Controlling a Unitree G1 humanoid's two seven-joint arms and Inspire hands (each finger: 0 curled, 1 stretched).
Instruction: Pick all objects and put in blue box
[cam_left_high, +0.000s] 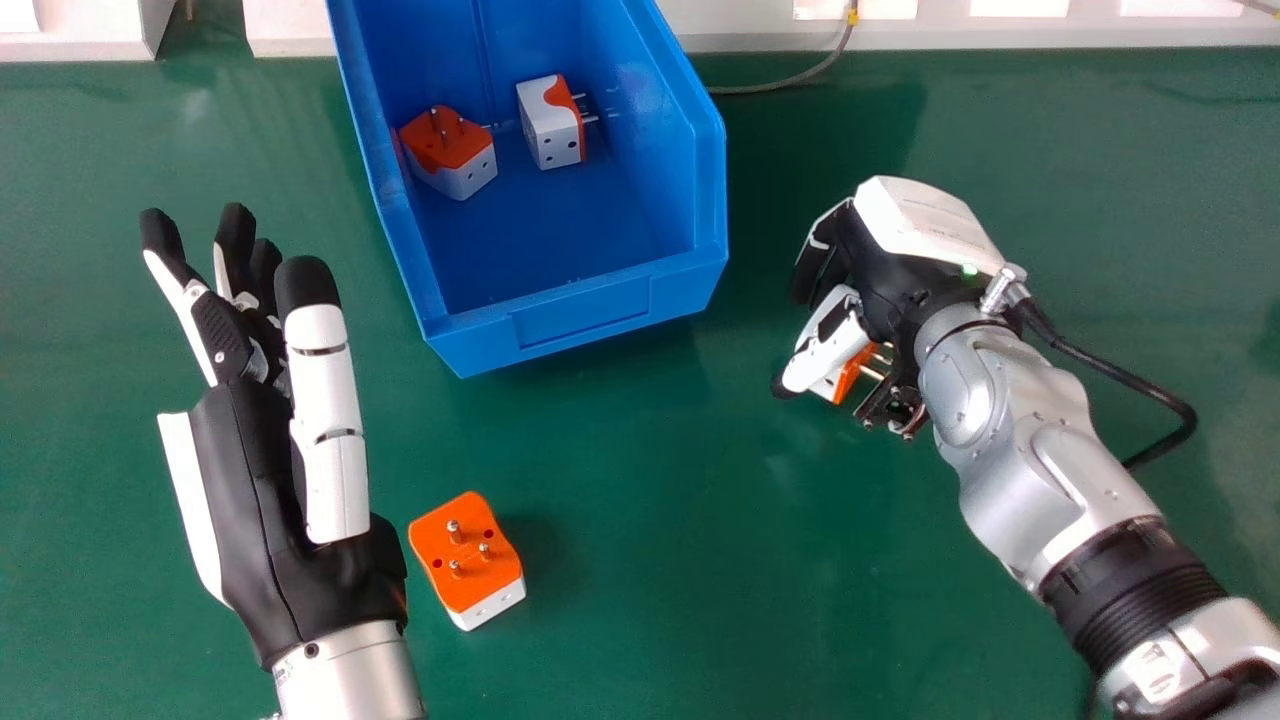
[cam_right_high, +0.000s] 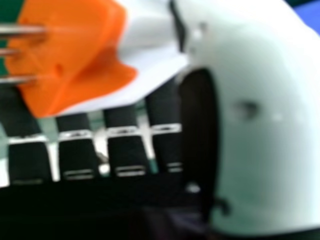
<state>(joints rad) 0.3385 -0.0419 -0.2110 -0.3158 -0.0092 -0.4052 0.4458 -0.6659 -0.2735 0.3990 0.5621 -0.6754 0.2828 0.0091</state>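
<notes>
Head view: two orange-and-white adapters (cam_left_high: 448, 155) are already contained in the blue box (cam_left_high: 590, 312), lying apart on its floor. A third adapter (cam_left_high: 848, 376) is gripped by the right hand (cam_left_high: 880, 270), between thumb and curled fingers, over the green table (cam_left_high: 620, 520) outside the box. A fourth adapter (cam_left_high: 467, 560) is seen lying on the table with its pins up, just beside the wrist of the left hand (cam_left_high: 250, 470), which is held open and empty. By that count, the task can be judged half done, with two pieces left to be boxed. The box's raised side wall is set between the held piece and the inside, so it would have to be cleared by a lift. Access to the loose piece from the left could be hampered by the left wrist. Behind the box, a thin grey cable (cam_left_high: 760, 89) is laid on the table towards a white ledge (cam_left_high: 740, 25); neither is judged to be in the way.

Right hand view: the third adapter is clasped between the thumb and the fingers, its metal pins left uncovered. Blue is glimpsed past the thumb, probably part of the box.
</notes>
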